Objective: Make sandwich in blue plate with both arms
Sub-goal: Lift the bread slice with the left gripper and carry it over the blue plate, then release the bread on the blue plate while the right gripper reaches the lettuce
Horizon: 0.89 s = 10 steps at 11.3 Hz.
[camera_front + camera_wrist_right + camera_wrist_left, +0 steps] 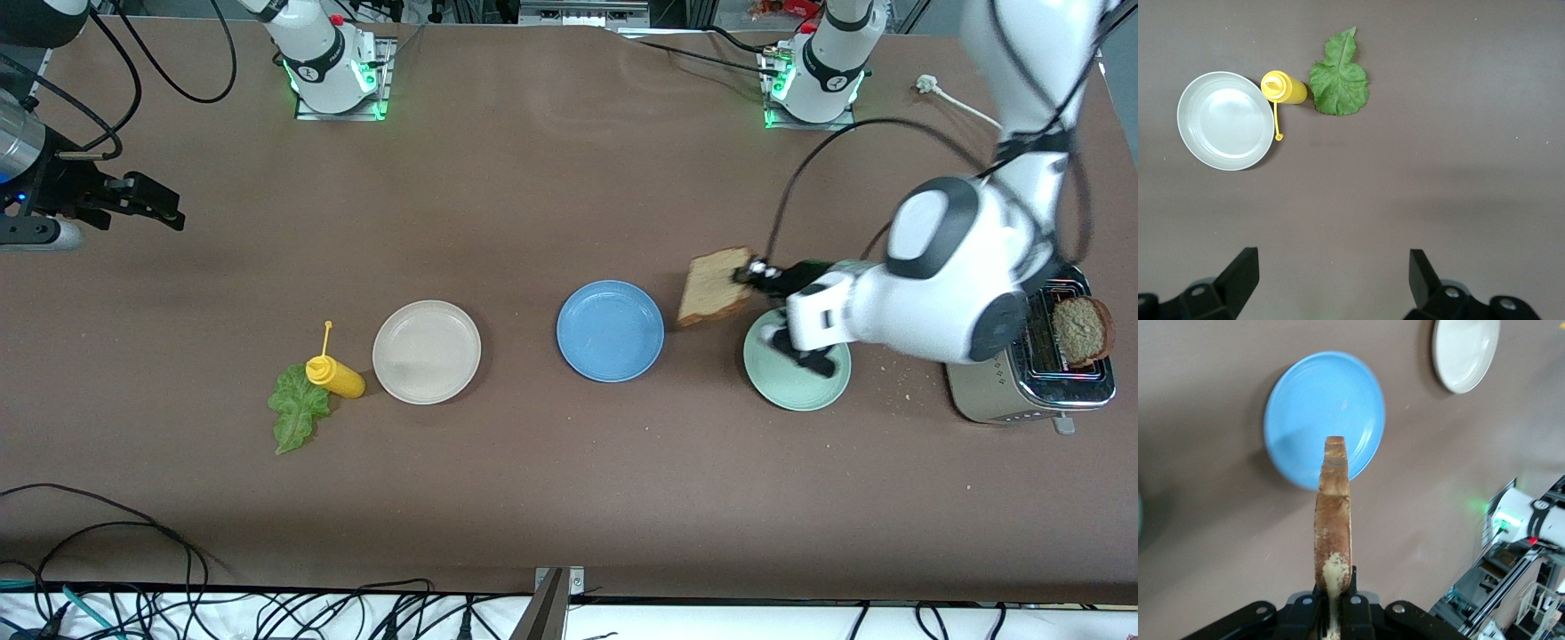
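The sandwich's parts are apart. My left gripper [754,271] is shut on one brown bread slice [716,286], held on edge in the air between the blue plate [610,331] and a pale green plate [797,364]. The left wrist view shows that slice [1333,520] edge-on, clamped in the left gripper [1335,597], with the bare blue plate [1305,407] just past it. A second bread slice [1082,331] stands in the toaster [1022,391]. The lettuce leaf [298,409] lies flat on the table. My right gripper [164,206] waits open at the right arm's end of the table, its open fingers framing bare table [1331,273].
A beige plate [427,351] sits beside the blue plate, toward the right arm's end. A yellow squeeze bottle [335,375] stands upright between the beige plate and the lettuce. A white plug and cord [942,93] lie near the left arm's base. Cables run along the front edge.
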### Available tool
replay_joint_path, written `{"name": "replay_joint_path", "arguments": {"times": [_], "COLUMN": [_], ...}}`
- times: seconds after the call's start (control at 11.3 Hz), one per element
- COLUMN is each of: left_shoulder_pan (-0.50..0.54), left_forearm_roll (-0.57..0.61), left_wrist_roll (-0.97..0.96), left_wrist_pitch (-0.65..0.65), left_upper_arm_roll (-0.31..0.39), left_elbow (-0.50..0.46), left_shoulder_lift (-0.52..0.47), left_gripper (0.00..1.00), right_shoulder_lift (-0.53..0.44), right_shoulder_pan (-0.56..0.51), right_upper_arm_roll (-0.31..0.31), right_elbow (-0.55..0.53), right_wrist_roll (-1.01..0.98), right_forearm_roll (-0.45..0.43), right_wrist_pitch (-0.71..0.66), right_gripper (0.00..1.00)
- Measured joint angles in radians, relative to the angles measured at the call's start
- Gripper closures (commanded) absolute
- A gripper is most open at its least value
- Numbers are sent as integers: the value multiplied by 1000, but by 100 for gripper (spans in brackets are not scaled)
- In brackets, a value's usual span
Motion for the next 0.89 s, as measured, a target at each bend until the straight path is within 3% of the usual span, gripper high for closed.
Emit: {"name": "replay_joint_path", "arguments": {"times": [0.18, 0.35, 0.62, 0.71, 0.8, 0.89], "left_shoulder_pan": [-60, -65, -127, -150, -158, -158], "left_forearm_roll": [-92, -179, -215, -215, -216, -216], "left_wrist_roll": [-21, -18, 104, 125, 143, 156], "left_wrist_pitch": [124, 158, 274, 318, 345, 353], "left_upper_arm_roll": [0, 2, -2, -3, -2, -2], "left_elbow": [0, -2, -7, -8, -8, -8], "left_shoulder_lift": [63, 132, 255, 284, 305, 320], "left_gripper": [100, 100, 100, 37, 0, 0], "right_shoulder_lift": [1, 11, 60, 75, 88, 103], "right_shoulder_pan": [4, 26, 44, 44, 45, 45], "right_upper_arm_roll": [5, 8, 9, 9, 9, 9], "right_elbow": [1, 1, 1, 4, 11, 23], "right_wrist_roll": [-2, -2, -1, -1, -1, -1], "right_forearm_roll": [0, 0, 0, 0, 0, 0], "right_wrist_pitch": [-3, -3, 0, 2, 3, 4], "right_gripper": [0, 0, 0, 0, 0, 0]}}
